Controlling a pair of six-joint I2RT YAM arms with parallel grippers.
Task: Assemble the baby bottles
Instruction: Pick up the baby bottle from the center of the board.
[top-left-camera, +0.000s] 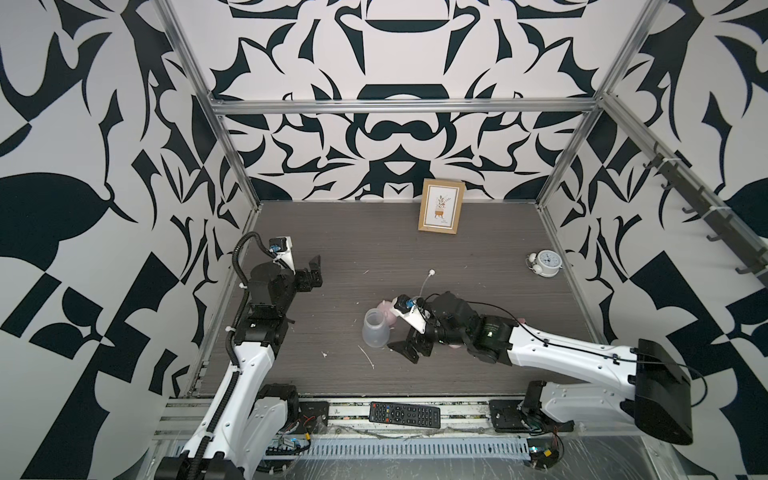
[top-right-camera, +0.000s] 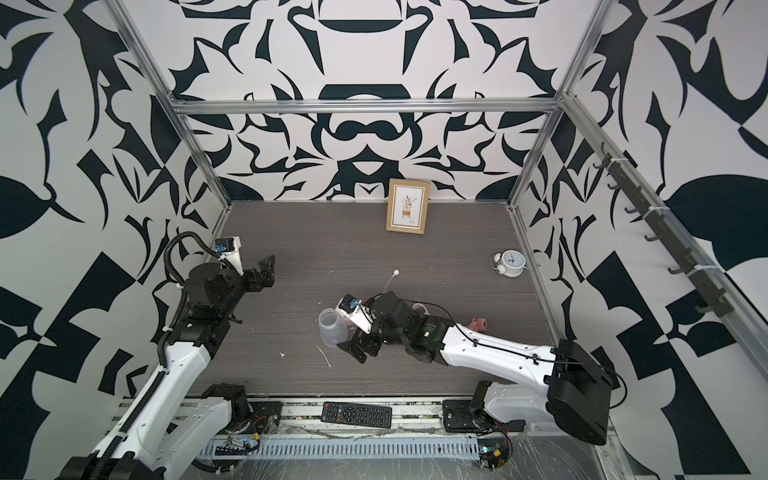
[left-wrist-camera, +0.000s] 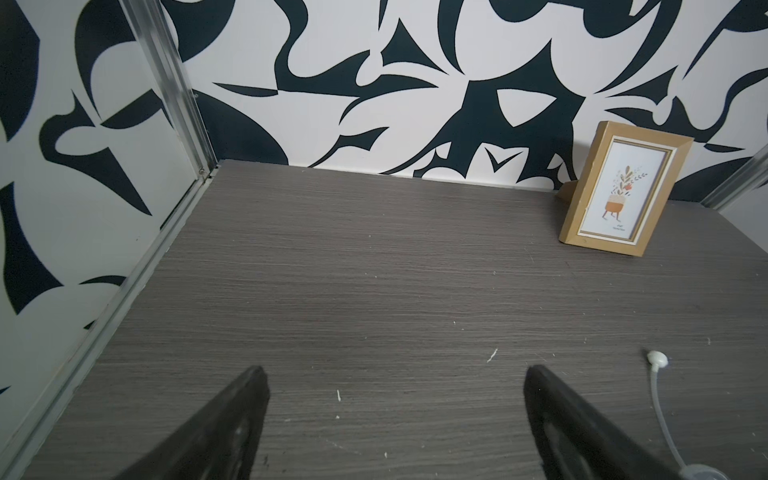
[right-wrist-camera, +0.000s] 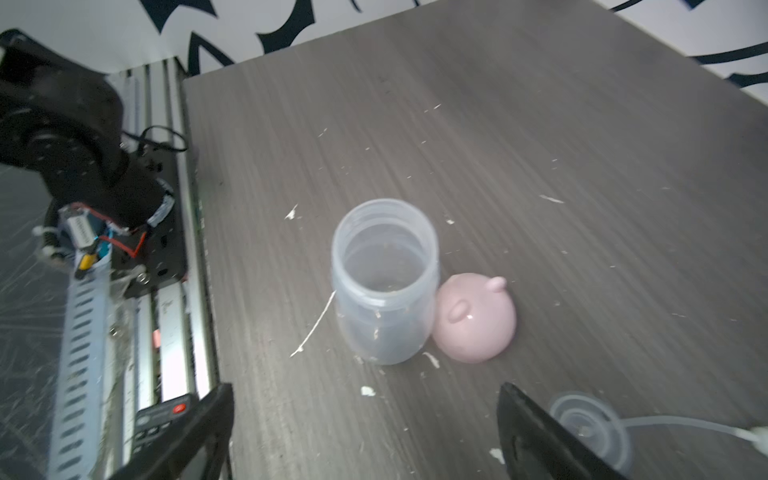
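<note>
Your right gripper (right-wrist-camera: 365, 392) hangs spread and empty beside the upright bottle (right-wrist-camera: 384, 282) near the middle of the counter (right-wrist-camera: 540, 124). The pink domed cap (right-wrist-camera: 473, 318) touches it, so an off-centre closing could tip the light bottle or shove the cap away.

The pink cap (right-wrist-camera: 473, 320) sits just beside the bottle (right-wrist-camera: 384, 282) — other sides open.

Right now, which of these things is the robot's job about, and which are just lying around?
For the job: translucent bottle, pink domed cap, clear straw with its disc.

Just lying about: white alarm clock, picture frame, remote control, small pink toy.
</note>
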